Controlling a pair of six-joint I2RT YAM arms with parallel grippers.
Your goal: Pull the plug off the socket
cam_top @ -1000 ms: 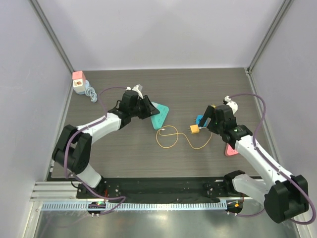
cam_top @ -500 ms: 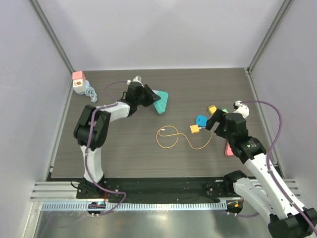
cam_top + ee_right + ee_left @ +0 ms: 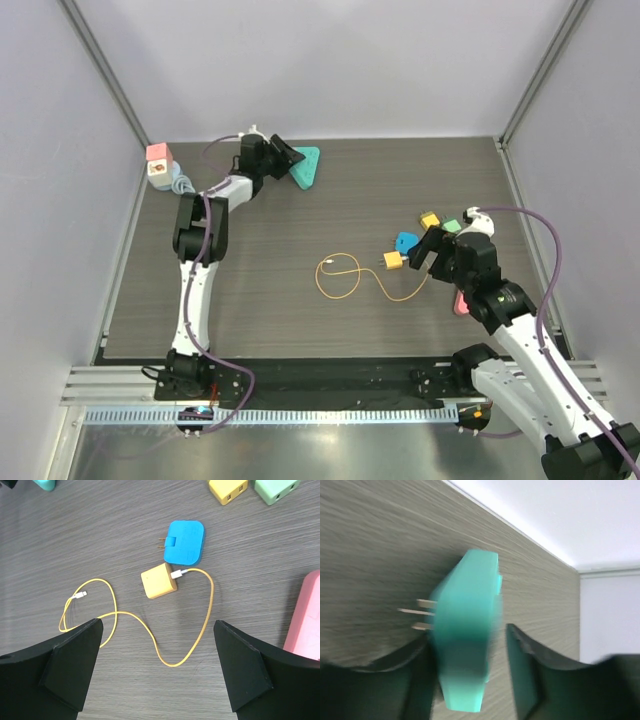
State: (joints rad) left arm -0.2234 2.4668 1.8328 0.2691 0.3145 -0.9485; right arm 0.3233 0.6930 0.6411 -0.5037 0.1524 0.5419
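The dark wood-grain tabletop (image 3: pixel 300 310) carries everything. The left arm is stretched toward the far left part of the tabletop, and its left tool (image 3: pixel 283 160) sits around the teal plug (image 3: pixel 305 166). In the left wrist view this plug (image 3: pixel 465 630) is a flat, rounded teal slab seen edge-on, with three thin metal prongs sticking out of one face, pointing down toward the tabletop. One finger lies against the pronged side. A thin strip of tabletop shows between the plug's back and the other finger, and the picture is blurred, so I cannot tell whether the tool is pinching it.

The right tool (image 3: pixel 160 665) is spread wide and holds nothing, above the right half of the tabletop.

A pink block (image 3: pixel 306 615) lies to the right of it. A blue adapter (image 3: pixel 184 542) lies flat, touching or just beside a yellow charger (image 3: pixel 158 580), whose yellow cable (image 3: pixel 202 630) is plugged in and curls into a loop. Farther back are a small yellow cube (image 3: pixel 227 488) and a pale green cube (image 3: pixel 275 489), side by side.

At the far left edge stands a pink-and-white block (image 3: pixel 160 166) with a grey-blue cord (image 3: pixel 184 189) beside it.
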